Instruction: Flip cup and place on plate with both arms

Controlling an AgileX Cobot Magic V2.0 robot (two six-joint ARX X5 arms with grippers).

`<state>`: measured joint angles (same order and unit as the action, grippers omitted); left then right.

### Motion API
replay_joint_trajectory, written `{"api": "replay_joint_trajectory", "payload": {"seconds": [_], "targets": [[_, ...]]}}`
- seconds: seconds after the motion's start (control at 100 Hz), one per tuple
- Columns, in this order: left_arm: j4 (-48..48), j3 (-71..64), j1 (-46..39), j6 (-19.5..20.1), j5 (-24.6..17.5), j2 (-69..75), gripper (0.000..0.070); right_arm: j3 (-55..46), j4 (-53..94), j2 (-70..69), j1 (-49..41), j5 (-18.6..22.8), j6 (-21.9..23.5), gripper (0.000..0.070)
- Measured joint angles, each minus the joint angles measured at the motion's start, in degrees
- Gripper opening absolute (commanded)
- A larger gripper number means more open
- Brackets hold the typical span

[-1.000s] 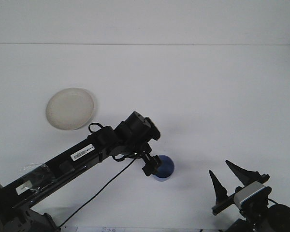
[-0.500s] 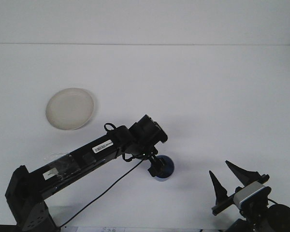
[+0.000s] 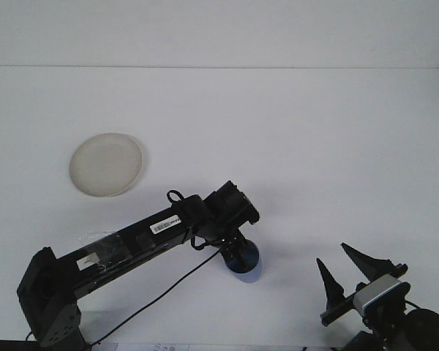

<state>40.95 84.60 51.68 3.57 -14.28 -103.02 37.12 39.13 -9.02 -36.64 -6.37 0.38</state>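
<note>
Looking forward over the white table [image 3: 314, 146], the front view shows two containers: a shallow white plate [image 3: 106, 164], with nothing visible in it, and a blue cup [image 3: 245, 262] whose interior cannot be seen. The plate lies well apart from the cup, up and to the left of the left gripper [image 3: 236, 252], with bare tabletop between them. Broad bare surface extends beyond and to the right of the cup; the table's far edge runs across the upper frame. The left gripper, at the end of the black left arm [image 3: 132, 241], sits directly over the cup and overlaps its top; whether its fingers are closed on the cup cannot be told. The right gripper [image 3: 347, 269] stands near the bottom right corner, its two dark fingers spread wide, holding nothing, right of the cup.
</note>
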Motion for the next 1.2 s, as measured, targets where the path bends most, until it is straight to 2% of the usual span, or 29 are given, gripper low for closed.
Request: {"api": "replay_joint_trajectory", "payload": {"seconds": [0.27, 0.47, 0.69, 0.93, 1.05, 1.2], "targets": [[5.97, 5.38, -0.26, 0.17, 1.22, -0.11, 0.0006, 0.00, 0.02, 0.00, 0.00, -0.02, 0.00, 0.0407], [14.10, 11.87, -5.33, 1.86, 6.51, 2.27, 0.0006, 0.00, 0.02, 0.00, 0.00, -0.02, 0.00, 0.0407], [16.15, 12.55, -20.48, 2.86, 15.50, 12.17, 0.0006, 0.00, 0.02, 0.00, 0.00, -0.02, 0.02, 0.0407], [14.51, 12.74, -43.19, 1.66, 16.06, 12.87, 0.0006, 0.00, 0.02, 0.00, 0.00, 0.02, 0.96, 0.0407], [10.82, 12.72, -50.49, 1.22, 16.33, 11.52, 0.0005, 0.00, 0.52, 0.00, 0.00, 0.04, 1.57, 0.0407], [9.22, 12.72, -54.40, 1.20, 16.31, 9.55, 0.0006, 0.00, 0.87, 0.00, 0.00, 0.07, 1.68, 0.0407]]}}
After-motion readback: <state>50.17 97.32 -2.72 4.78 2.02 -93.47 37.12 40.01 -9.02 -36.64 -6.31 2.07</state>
